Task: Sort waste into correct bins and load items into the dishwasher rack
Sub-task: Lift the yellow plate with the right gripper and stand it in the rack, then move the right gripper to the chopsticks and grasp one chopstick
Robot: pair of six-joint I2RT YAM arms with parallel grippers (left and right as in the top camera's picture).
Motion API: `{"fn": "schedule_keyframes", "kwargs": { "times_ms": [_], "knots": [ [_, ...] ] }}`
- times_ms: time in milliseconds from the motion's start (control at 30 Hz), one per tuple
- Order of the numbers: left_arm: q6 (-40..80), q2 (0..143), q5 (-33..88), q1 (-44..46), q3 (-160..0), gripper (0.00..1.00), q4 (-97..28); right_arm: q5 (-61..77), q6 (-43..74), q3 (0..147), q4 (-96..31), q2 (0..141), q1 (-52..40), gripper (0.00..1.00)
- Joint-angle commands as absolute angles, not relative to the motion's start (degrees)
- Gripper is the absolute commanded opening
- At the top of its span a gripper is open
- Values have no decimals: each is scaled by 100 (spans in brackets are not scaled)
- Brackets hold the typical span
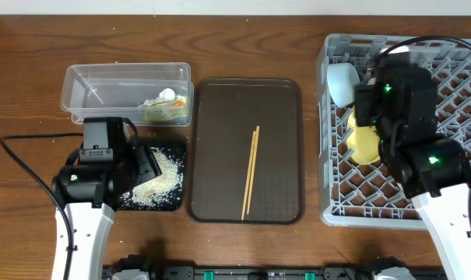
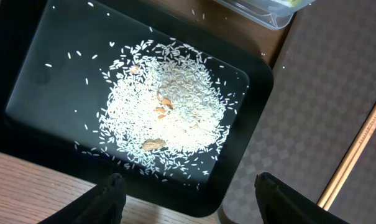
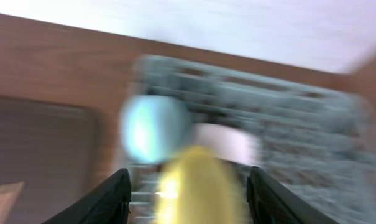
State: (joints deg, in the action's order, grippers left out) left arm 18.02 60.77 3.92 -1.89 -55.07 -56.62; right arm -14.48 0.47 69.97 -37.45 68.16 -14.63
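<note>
Loose white rice [image 2: 169,106] lies in the black tray [image 1: 175,204], which also shows in the left wrist view [image 2: 26,93]. My left gripper [image 1: 145,163] hovers open and empty over the tray's near edge [image 2: 194,202]. The green-yellow wrapper [image 1: 166,110] and white tissue [image 1: 166,94] lie in the clear tub [image 1: 103,89]. The chopsticks [image 1: 251,171] lie on the brown serving tray [image 1: 219,117]. The grey rack [image 1: 453,85] holds the light blue bowl [image 1: 341,82] and the yellow plate [image 1: 365,145]. My right gripper [image 3: 188,199] is open just above the plate [image 3: 200,180]. The green cup is out of view.
The right wrist view is motion-blurred; it shows the blue bowl [image 3: 153,127], a white bowl [image 3: 231,144] and the rack [image 3: 299,118]. My right arm [image 1: 406,101] covers part of the rack. The tub's corner [image 2: 262,12] sits just beyond the black tray.
</note>
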Motion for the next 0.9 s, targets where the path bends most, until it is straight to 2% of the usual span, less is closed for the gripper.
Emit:
{"fn": "schedule_keyframes", "kwargs": {
  "times_ms": [0,467,867],
  "knots": [
    [1828,6110,384,-224,-5537,70,-5673,130,1096,7022,-3881,7107,-1739,58],
    [1828,6110,384,-224,-5537,70,-5695,169,2388,7022,-4587,9371,-3400,54],
    [1828,6110,384,-224,-5535,70,-5697,134,3087,7022,-4292,10855,-4001,54]
  ]
}}
